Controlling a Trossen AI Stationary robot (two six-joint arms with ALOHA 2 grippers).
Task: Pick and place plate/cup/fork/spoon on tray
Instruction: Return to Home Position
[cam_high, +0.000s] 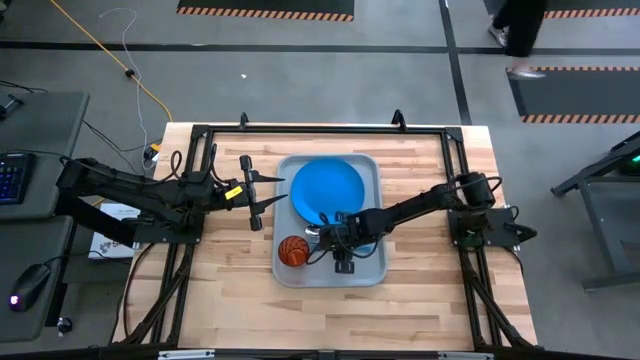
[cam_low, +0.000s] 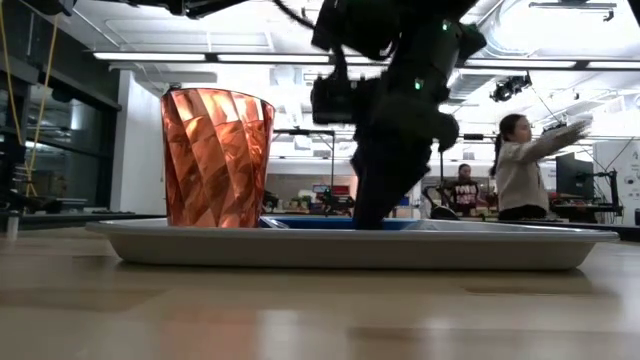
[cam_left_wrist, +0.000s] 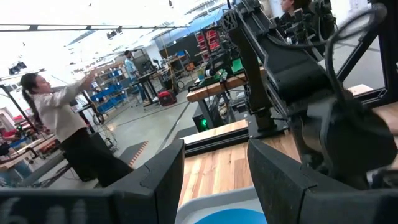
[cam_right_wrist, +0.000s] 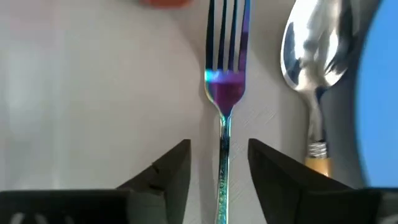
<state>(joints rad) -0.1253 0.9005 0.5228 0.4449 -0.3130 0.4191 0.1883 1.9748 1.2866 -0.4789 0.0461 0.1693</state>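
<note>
The pale grey-blue tray (cam_high: 365, 270) holds the blue plate (cam_high: 328, 188) on its far part and the red cup (cam_high: 292, 250), upright in its near left corner. In the right wrist view the fork (cam_right_wrist: 225, 93) and the spoon (cam_right_wrist: 314, 56) lie flat on the tray floor side by side, next to the plate's edge (cam_right_wrist: 382, 93). My right gripper (cam_right_wrist: 219, 168) is low over the tray, open, one finger on each side of the fork's neck with a gap on both sides. My left gripper (cam_high: 262, 198) is open and empty, left of the tray.
The tray sits at the middle of the wooden table (cam_high: 420, 300), inside a black frame (cam_high: 300, 128). In the low view the cup (cam_low: 215, 160) stands left of my right gripper (cam_low: 385, 200). People stand in the room beyond the table.
</note>
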